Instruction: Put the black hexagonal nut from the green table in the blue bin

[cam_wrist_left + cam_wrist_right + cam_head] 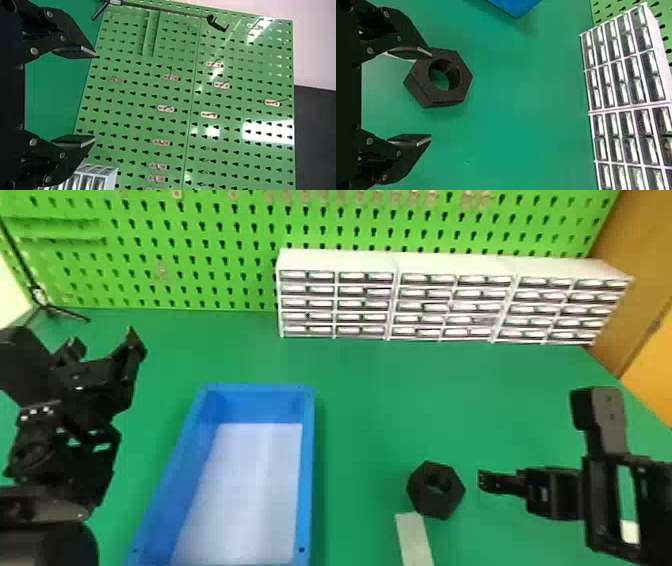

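The black hexagonal nut (435,506) sits on the green counter (370,395), right of the blue bin (306,470). Near it, the right claw (431,96) is wide and empty. Grabbing seems next: go around the nut, then squeeze.

A white, many-drawered cabinet (450,297) stands far right, before a green perforated pegboard (200,250). A pale flat strip (415,540) lies near right.

The left end effector (102,337) is black, its angular fingers (71,35) studded with round grey screws (34,51); behind it, bright screw heads (34,413) dot the black arm (30,455).
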You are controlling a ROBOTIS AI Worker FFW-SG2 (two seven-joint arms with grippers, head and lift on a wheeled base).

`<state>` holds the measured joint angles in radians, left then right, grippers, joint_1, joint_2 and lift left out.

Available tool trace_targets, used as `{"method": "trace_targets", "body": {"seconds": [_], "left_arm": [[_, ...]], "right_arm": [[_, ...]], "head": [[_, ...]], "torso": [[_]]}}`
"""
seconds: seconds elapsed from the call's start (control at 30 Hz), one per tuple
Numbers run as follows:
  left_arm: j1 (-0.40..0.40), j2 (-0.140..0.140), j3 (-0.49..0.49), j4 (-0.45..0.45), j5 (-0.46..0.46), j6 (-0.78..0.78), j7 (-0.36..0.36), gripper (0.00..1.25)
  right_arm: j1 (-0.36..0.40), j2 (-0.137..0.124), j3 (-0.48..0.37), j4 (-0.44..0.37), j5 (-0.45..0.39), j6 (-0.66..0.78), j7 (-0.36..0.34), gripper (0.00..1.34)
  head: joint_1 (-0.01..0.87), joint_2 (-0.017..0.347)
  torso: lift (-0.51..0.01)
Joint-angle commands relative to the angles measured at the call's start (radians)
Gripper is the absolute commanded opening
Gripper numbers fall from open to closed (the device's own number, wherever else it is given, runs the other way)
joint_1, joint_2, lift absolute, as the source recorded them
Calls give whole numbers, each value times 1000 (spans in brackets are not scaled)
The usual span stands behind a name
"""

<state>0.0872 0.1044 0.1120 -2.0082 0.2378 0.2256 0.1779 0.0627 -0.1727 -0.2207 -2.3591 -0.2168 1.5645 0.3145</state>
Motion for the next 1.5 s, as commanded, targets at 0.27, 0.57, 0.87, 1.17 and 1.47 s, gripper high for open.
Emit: {"method": "trace_targets", "body": {"seconds": [0.27,0.57,0.87,1.17,1.47], "left_arm": [[-1,0,-2,0,0,1,0,755],[-1,0,-2,0,0,3,0,755],[0,0,-3,0,0,3,0,755],[-1,0,-5,0,0,4,0,755],[-6,0,-11,0,0,8,0,755]], "right_arm": [[-7,-4,3,0,-1,2,0,818],[-9,-5,4,0,-4,2,0,818],[-11,-5,6,0,-4,2,0,818],[-15,-1,15,1,5,3,0,818],[-30,12,30,11,27,8,0,818]], "head": [[692,8],[692,8],[692,8],[692,8],[692,8]], "torso": [[-97],[-97],[-97],[-97],[-97]]}}
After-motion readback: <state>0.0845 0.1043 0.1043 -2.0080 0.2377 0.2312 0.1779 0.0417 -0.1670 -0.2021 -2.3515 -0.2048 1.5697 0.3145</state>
